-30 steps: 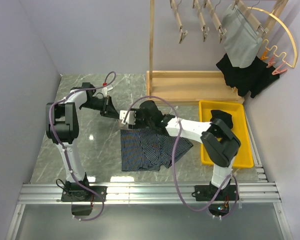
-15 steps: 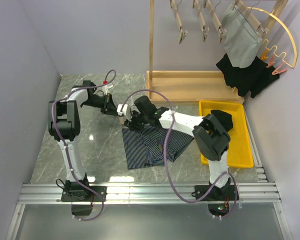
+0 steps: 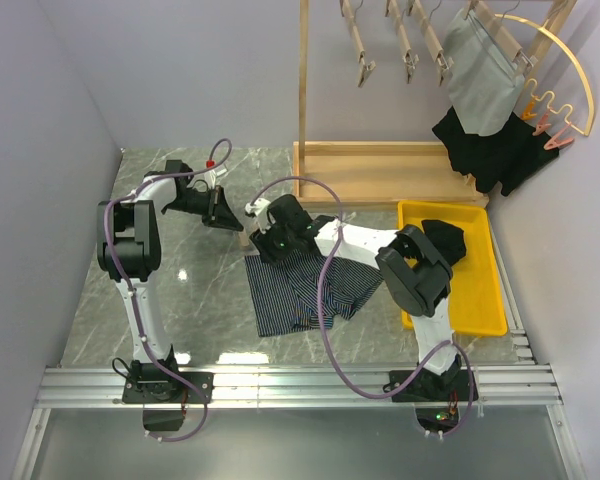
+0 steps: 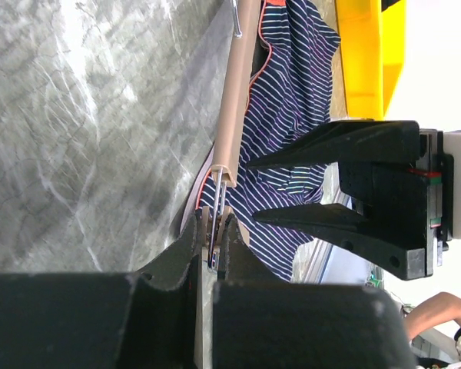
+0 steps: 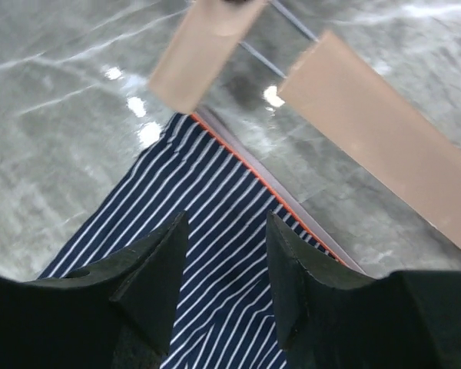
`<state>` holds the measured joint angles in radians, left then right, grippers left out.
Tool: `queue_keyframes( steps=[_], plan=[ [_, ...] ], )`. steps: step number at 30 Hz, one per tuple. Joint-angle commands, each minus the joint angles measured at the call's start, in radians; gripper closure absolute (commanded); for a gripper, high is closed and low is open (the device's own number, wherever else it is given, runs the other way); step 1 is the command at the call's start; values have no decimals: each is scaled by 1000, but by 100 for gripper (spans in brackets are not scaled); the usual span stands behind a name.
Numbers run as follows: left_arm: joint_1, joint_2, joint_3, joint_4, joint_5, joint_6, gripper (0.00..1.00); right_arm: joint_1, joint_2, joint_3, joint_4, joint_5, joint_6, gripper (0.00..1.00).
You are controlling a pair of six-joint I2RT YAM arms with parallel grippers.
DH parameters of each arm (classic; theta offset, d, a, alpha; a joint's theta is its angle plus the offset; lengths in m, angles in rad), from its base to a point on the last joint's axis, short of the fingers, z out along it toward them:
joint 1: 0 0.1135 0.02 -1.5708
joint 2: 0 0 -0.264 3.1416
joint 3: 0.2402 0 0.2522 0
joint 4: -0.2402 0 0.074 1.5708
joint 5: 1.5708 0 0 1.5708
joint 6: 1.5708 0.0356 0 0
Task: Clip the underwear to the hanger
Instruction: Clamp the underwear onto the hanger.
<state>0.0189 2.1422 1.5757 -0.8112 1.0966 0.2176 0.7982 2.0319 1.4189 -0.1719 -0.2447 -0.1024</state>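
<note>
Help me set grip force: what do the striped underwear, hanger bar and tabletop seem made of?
Navy white-striped underwear: soft knit fabric, judging by folds and creases. Beige hanger bar: smooth, matte, wood or plastic; unclear. Grey veined tabletop: glossy marble-look surface, mirrors lights.

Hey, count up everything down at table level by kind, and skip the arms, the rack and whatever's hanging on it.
Striped underwear: 1
Clip hanger: 1
Yellow tray: 1
Black garment: 1
Total: 4
</note>
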Motion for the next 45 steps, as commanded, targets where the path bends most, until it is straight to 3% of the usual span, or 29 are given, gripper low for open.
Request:
queue_keyframes(
  steps=[1,12,14,18,19,21,24,31,35,42,45],
  plan=[
    [1,-5,1,41,-18,-21,100,-4,22,15,42,87,73,47],
    [0,-15,-13,61,-23,-34,100,30,141,74,-57,196,128,46],
    [0,-18,-14,67,-24,-38,100,35,146,92,-80,209,130,49],
    [1,-16,-22,73,-27,-47,100,39,180,164,-159,199,113,71],
    [0,-15,-22,75,-29,-50,100,42,188,172,-176,199,113,86],
    [1,-15,-25,79,-32,-57,100,44,195,169,-178,171,115,100],
    [1,-21,-31,76,-34,-50,100,44,183,132,-154,141,112,100],
    [0,-28,-49,90,-30,-41,100,44,18,-66,115,102,61,100],
    [0,-24,-45,96,-23,-49,100,47,77,60,-21,159,64,100],
    [0,-31,-49,92,-21,-37,100,47,70,66,-44,205,184,42],
    [0,-27,-45,84,-21,-34,100,45,71,78,-46,223,214,41]
  ],
)
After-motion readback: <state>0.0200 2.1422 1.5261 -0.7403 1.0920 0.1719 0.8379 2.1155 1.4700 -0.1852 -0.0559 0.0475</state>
